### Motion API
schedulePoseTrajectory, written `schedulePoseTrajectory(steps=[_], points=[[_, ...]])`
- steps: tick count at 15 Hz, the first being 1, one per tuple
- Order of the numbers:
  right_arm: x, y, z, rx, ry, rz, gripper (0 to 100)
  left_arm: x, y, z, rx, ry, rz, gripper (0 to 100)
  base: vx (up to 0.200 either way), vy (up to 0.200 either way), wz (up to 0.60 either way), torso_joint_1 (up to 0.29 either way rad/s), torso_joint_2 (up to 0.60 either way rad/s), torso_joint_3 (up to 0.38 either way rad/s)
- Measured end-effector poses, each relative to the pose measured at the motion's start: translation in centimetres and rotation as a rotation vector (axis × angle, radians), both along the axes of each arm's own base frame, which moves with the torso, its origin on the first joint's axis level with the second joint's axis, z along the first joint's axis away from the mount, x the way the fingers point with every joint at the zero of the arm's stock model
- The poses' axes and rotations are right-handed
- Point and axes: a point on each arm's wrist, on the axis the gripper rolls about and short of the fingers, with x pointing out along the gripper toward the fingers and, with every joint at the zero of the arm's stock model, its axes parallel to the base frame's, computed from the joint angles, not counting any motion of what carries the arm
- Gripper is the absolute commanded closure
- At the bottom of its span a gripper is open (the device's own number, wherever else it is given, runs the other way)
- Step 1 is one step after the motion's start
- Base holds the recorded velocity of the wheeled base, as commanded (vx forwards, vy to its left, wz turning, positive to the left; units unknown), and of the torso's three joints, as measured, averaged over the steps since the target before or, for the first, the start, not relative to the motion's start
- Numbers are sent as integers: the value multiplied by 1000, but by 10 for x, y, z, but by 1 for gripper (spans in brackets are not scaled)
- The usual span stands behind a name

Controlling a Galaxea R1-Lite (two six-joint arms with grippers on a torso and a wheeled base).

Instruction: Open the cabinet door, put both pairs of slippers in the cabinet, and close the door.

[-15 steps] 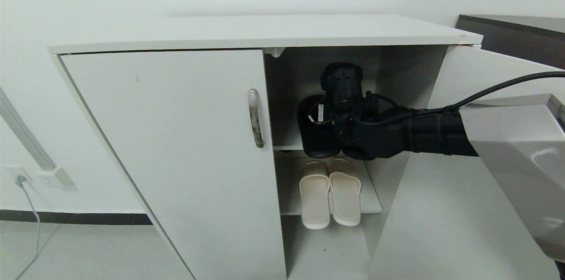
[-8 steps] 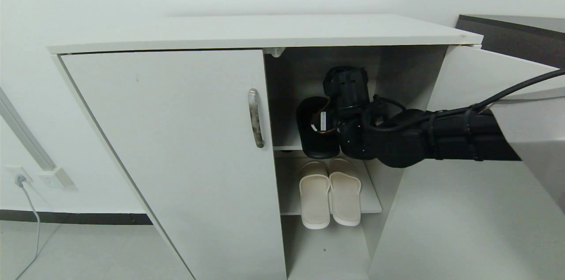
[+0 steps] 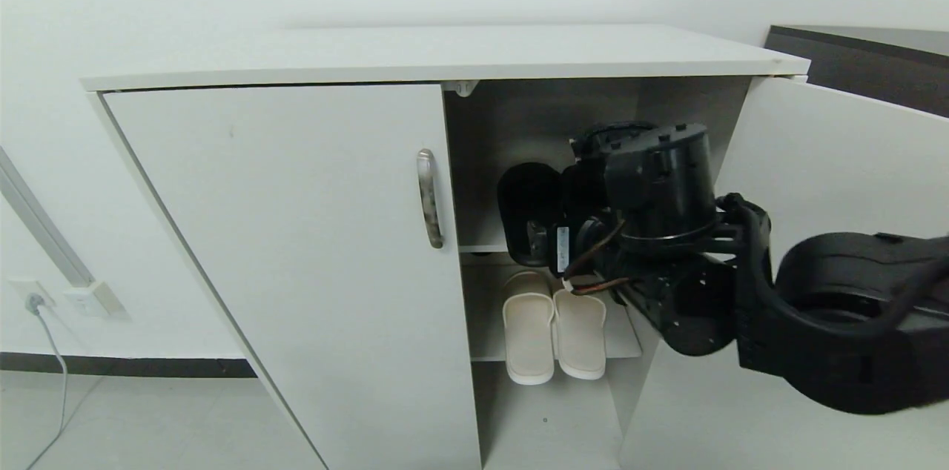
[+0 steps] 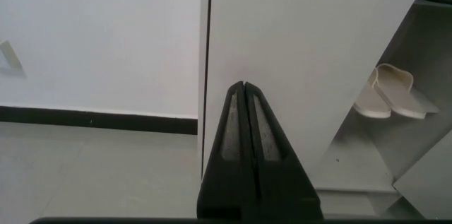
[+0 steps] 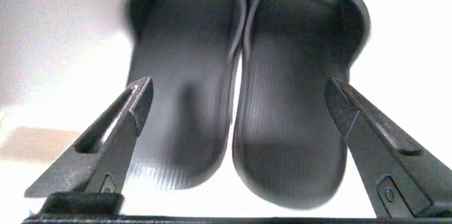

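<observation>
**curious_bolt:** so where's the dark pair relative to your fingers right now?

**me:** Dead ahead. My right gripper point(image 5: 240, 88) is spread wide with nothing in it. The black slippers point(image 5: 296, 111) sit just past the tips, deeper into the cabinet point(image 3: 445, 51). They're side by side, pressed against each other, long axis running front to back, heels toward me and toes toward the back wall. I can't see any contact between my pads and the rubber.

**curious_bolt:** which level?

**me:** Upper shelf point(image 3: 480, 247), right-hand compartment. The white slippers point(image 3: 554, 325) are one level down on the lower shelf point(image 3: 624, 345). Same orientation, heels poking a bit over the front edge. So I'd say both pairs are stowed.

**curious_bolt:** then it's just the door?

**me:** Pretty much, that's my guess anyway. The right door point(image 3: 830, 151) is swung out on my right side. My right arm is moving in the opening between it and the shelves, so that arm is way nearer to it. Backing out straight along the slippers' long axis looks like the safe line, since any sideways drift could nudge the pair. And the door can't close with my wrist in the gap.

**curious_bolt:** and lefty?

**me:** The left gripper point(image 4: 244, 86) is pinched together on nothing, low down, facing the left door point(image 3: 282, 233), which is closed.
</observation>
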Motion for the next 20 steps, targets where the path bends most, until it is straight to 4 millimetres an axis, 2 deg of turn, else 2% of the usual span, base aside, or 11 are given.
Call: schedulePoseTrajectory(steps=[3,4,13,20], points=[[-24,-11,-9,21,-3,87,0,0,0,0,0,0,-1,100,0,0,0,0,0,0],[-28,-13,-12,37,-16,120,100,0,0,0,0,0,-2,100,0,0,0,0,0,0],[-32,-9,-32,-4,-2,147,100,0,0,0,1,0,-1,100,0,0,0,0,0,0],[-32,-6,-37,-17,9,151,100,0,0,0,0,0,-4,100,-200,0,0,3,2,0]])
